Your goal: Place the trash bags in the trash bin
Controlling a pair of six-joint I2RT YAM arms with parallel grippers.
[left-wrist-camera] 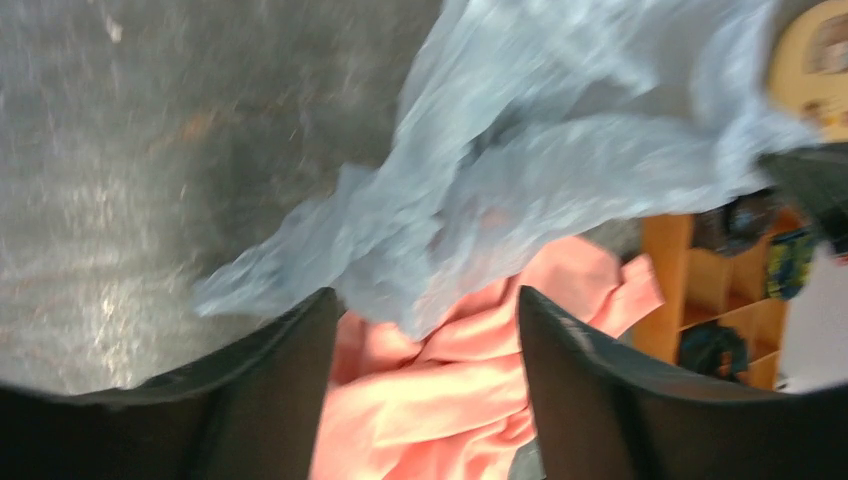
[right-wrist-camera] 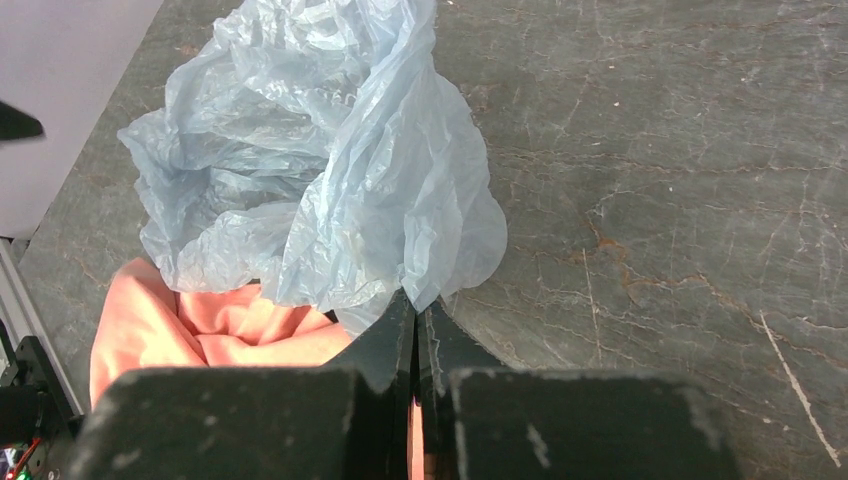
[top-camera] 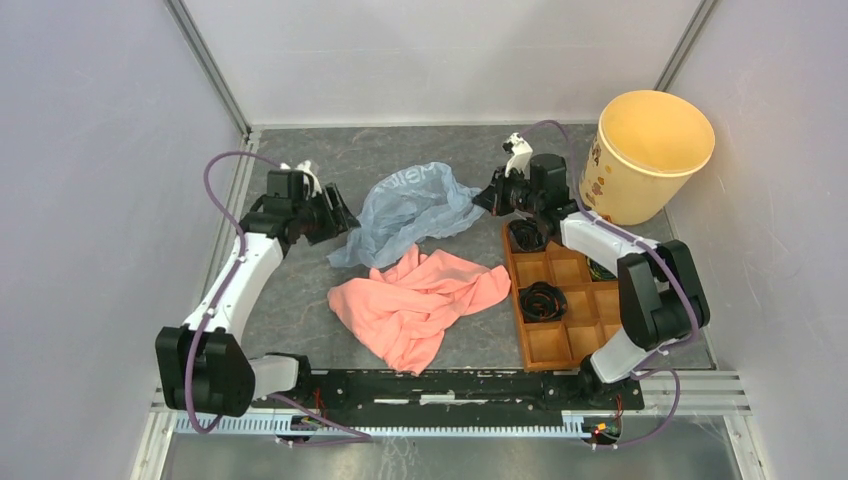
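A crumpled pale blue trash bag [top-camera: 415,205] lies at mid-table, partly over a pink trash bag [top-camera: 420,300]. The yellow-tan trash bin [top-camera: 650,150] stands upright at the back right and looks empty. My right gripper [right-wrist-camera: 415,305] is shut, pinching the blue bag's [right-wrist-camera: 330,170] right edge, with the pink bag [right-wrist-camera: 200,320] beside it. My left gripper [left-wrist-camera: 425,310] is open at the blue bag's [left-wrist-camera: 520,170] left end. A fold of it hangs just ahead of the fingertips, over the pink bag [left-wrist-camera: 450,400]. Its fingers [left-wrist-camera: 590,390] grip nothing.
A brown compartmented wooden tray [top-camera: 565,345] holding dark coiled items sits at the right, under my right arm and next to the bin. White walls close in the table on three sides. The left wrist view is blurred.
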